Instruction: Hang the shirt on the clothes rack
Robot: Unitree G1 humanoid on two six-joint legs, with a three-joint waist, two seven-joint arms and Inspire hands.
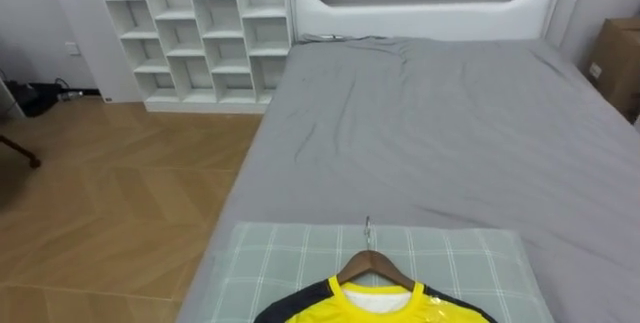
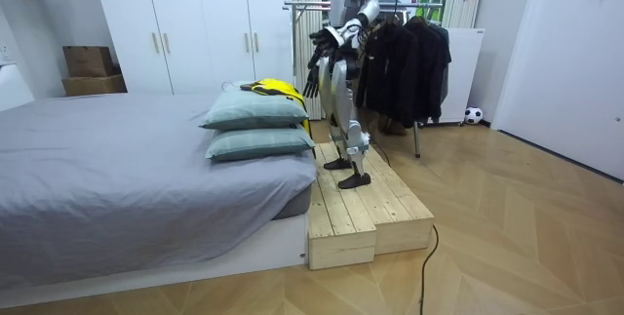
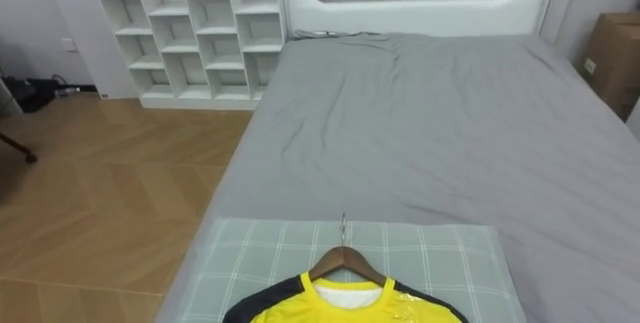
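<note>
A yellow shirt with dark shoulders (image 1: 372, 306) lies on a wooden hanger (image 1: 372, 261) whose metal hook points up the bed. It rests on a pale checked pillow (image 1: 270, 263) at the near end of the bed. In the room view the shirt (image 2: 276, 88) tops two stacked pillows. I stand on a wooden platform (image 2: 361, 208) beside them, facing the bed. Both hands hang in front of my body with relaxed fingers and hold nothing, one hand (image 2: 322, 40) higher and the other hand (image 2: 312, 79) lower. A clothes rack (image 2: 310, 5) stands behind me.
The grey bed (image 1: 450, 133) stretches ahead to a white headboard. White cube shelves (image 1: 195, 28) stand at the far left and a cardboard box (image 1: 617, 58) at the right. Dark garments (image 2: 409, 57) hang on the rack. Wooden floor lies to the left of the bed.
</note>
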